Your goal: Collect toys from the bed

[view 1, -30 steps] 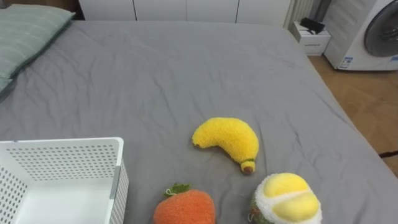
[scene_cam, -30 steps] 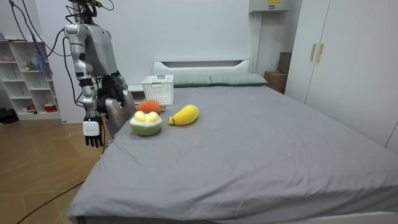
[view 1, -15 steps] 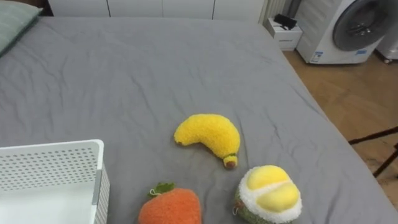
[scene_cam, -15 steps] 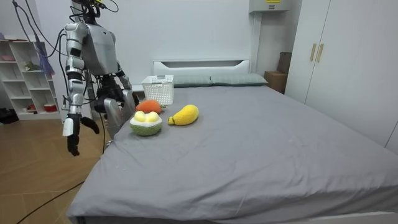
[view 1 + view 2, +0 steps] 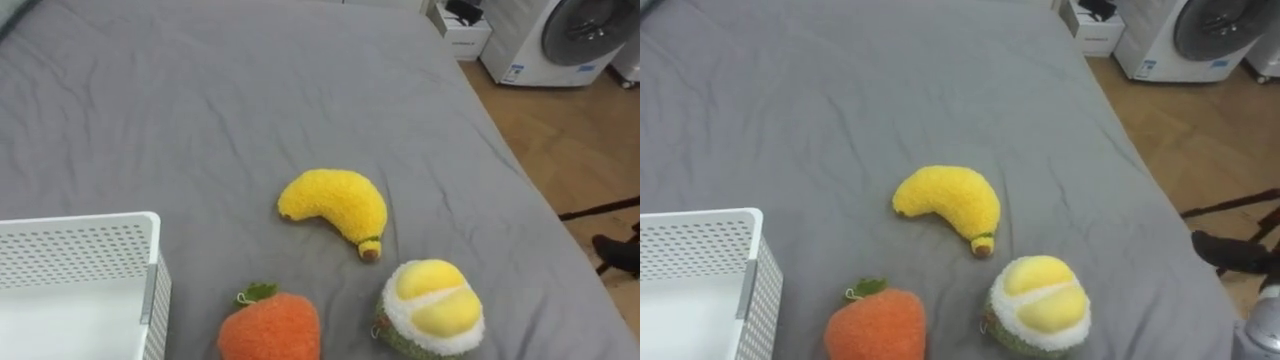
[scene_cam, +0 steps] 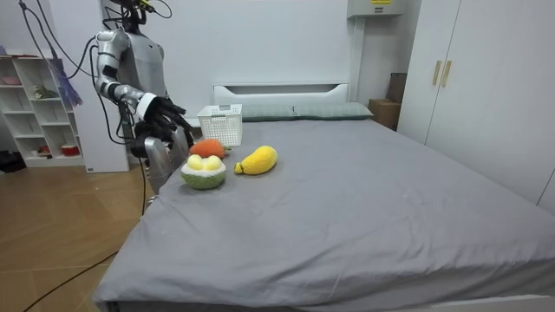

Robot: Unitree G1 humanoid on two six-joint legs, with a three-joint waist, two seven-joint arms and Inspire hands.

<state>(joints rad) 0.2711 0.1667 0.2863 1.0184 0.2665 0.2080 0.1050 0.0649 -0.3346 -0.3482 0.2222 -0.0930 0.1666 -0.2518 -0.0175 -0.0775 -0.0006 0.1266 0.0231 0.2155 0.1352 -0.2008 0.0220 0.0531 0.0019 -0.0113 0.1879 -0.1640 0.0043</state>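
Three plush toys lie on the grey bed (image 5: 250,110): a yellow banana (image 5: 335,203) in the middle, an orange fruit with a green leaf (image 5: 270,326) near the front edge, and a green-white-yellow durian (image 5: 432,308) to its right. A white perforated basket (image 5: 75,285) stands at the front left, with nothing showing inside. My right hand (image 5: 1232,250) comes in dark at the right edge, beyond the bedside and apart from the toys. In the room view this right hand (image 6: 161,118) is raised in front of me with its fingers spread, holding nothing.
The bed's right edge drops to a wooden floor (image 5: 560,130). A washing machine (image 5: 590,35) and a small white cabinet (image 5: 462,30) stand at the far right. In the room view, pillows (image 6: 321,110) lie at the headboard and a shelf (image 6: 35,104) stands behind me.
My right arm has swung up from hanging at my side to about waist height beside the bed's edge. The eye views have tilted down and shifted; the toys have not moved.
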